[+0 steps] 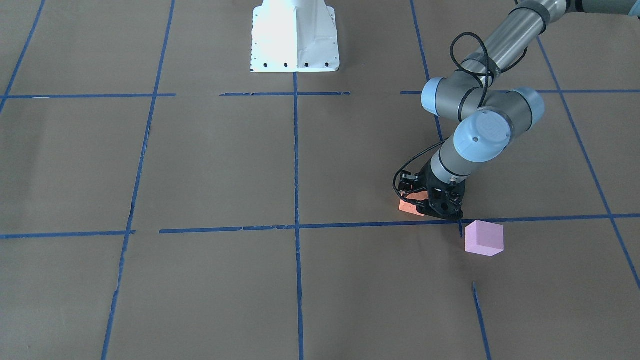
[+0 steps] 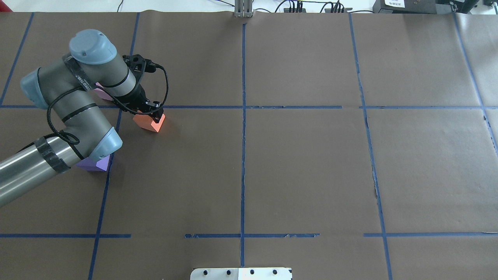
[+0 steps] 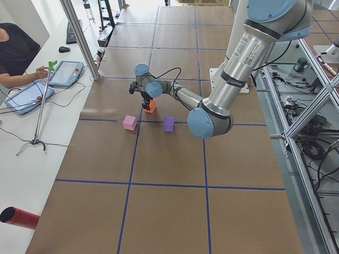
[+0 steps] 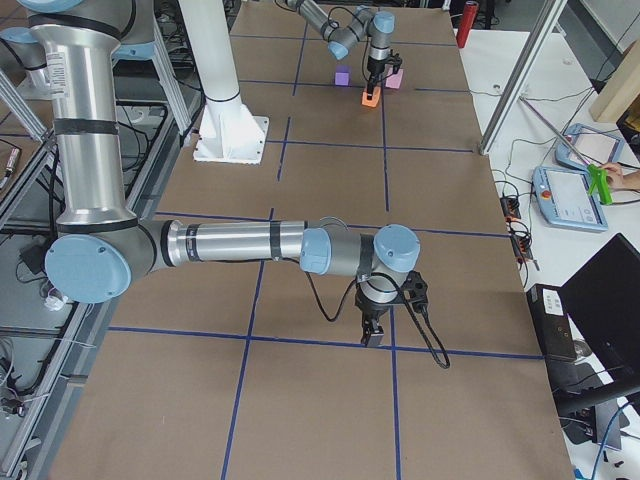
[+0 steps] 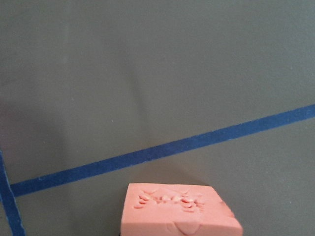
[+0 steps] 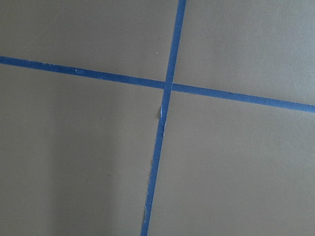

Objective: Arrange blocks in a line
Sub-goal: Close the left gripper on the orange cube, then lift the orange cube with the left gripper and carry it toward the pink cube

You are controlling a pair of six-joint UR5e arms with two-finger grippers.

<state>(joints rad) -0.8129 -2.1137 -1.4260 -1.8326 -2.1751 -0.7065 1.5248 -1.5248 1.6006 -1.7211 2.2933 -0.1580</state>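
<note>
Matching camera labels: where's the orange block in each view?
Front-facing: orange block right of centre, partly hidden under the arm.
Overhead: block upper left.
Exterior left: block upper centre.
Exterior right: block top, right of centre.
Left wrist: block bottom centre.
Right wrist: not in it.
Landmark: pale pink block, nearby in all four exterior views.
</note>
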